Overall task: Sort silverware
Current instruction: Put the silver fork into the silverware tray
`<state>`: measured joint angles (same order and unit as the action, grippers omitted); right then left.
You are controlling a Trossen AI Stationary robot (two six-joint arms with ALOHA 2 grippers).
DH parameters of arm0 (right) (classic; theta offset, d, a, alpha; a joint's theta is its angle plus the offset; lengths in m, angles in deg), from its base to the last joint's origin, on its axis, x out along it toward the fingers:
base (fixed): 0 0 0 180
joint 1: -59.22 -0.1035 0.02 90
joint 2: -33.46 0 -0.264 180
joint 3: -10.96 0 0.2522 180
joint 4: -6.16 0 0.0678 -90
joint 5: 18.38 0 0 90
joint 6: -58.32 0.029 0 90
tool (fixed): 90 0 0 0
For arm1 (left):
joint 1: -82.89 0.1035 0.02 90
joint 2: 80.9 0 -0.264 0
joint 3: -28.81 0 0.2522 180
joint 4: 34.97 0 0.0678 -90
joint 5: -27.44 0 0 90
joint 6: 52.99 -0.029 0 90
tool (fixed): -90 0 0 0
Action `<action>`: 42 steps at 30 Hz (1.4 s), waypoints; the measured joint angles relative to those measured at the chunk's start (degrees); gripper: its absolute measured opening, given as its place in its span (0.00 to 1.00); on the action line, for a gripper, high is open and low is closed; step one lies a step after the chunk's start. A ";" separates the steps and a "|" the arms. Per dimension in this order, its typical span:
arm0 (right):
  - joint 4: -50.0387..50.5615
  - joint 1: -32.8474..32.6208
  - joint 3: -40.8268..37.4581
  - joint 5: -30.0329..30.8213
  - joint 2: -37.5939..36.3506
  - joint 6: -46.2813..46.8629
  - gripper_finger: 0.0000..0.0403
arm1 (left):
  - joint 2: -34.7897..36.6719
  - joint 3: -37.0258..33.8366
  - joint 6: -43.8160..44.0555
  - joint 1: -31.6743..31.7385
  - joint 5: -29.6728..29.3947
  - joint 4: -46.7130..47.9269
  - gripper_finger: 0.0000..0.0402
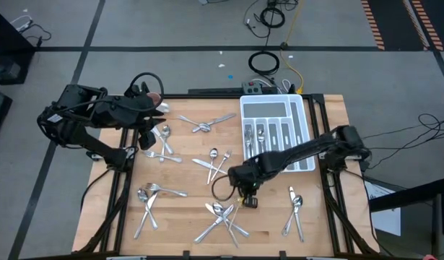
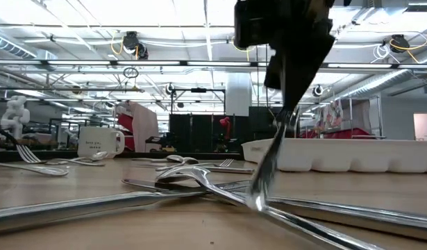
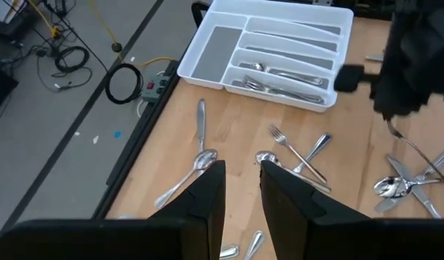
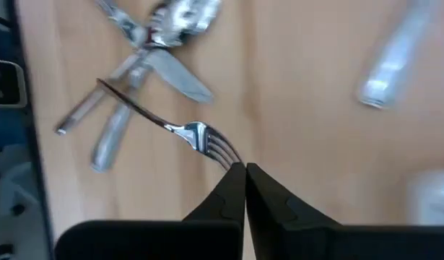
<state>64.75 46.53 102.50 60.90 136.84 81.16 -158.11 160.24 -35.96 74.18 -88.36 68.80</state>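
Slippage is the main hazard now: the right gripper has its fingers pressed together on the very tips of a fork's tines, so the slim, polished metal hangs tilted from a narrow hold, handle end low over the front-centre heap of crossed pieces, and it could pivot or drop back into that pile if swung quickly toward the tray. A dragging handle might also snag and scatter the knife and spoon lying crossed beneath it. The silverware is smooth, mirror-bright and thin, giving the dark fingers little to bite on; it lies in small tangled clusters across the pale wooden table, with several pieces already in the white divided plastic tray at the far right. The left gripper waits above the table's far left side, near a white mug, its fingers slightly apart with nothing seen between them.
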 joint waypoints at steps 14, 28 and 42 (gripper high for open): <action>17.02 20.05 0.05 1.55 -19.66 -16.73 0.00 | 0.00 0.00 -1.06 0.00 -1.67 0.00 0.23; 18.39 38.63 2.10 -7.23 -15.36 -33.55 0.00 | 0.02 0.00 -1.44 3.21 -2.06 -0.01 0.23; 22.01 41.99 4.78 -9.81 -13.35 -38.33 0.00 | 0.16 0.00 -2.86 6.45 -2.05 0.00 0.23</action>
<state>86.76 88.52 107.27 51.09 123.48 42.82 -157.94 160.24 -38.82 80.63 -90.42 68.80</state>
